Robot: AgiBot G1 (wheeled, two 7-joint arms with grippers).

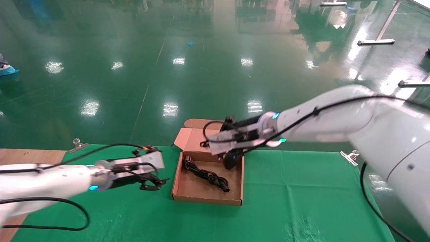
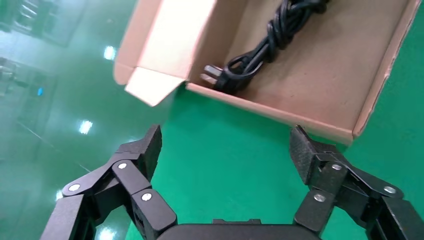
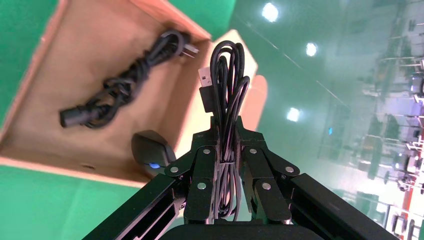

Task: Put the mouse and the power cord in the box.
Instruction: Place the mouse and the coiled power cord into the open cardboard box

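The tan box (image 1: 188, 193) lies open on the green cloth, and the power cord (image 1: 206, 175) rests twisted on its floor. My right gripper (image 1: 209, 144) hovers over the box's far right part, shut on the mouse's coiled thin wire (image 3: 227, 75). The black mouse (image 1: 231, 160) hangs below it, just inside the box's right wall. In the right wrist view the mouse (image 3: 150, 150) shows beside the fingers (image 3: 202, 170), above the box (image 3: 60, 65) and the power cord (image 3: 120, 90). My left gripper (image 1: 158, 165) stands open and empty just left of the box (image 2: 320, 75); the power cord (image 2: 260, 50) lies beyond it.
The box's lid (image 1: 189, 136) stands folded back at the far side. Metal clips (image 1: 78, 144) (image 1: 349, 157) pin the green cloth at the table's far edge. Bare wooden table (image 1: 27, 156) shows at the left. Green cloth (image 1: 295, 195) spreads right of the box.
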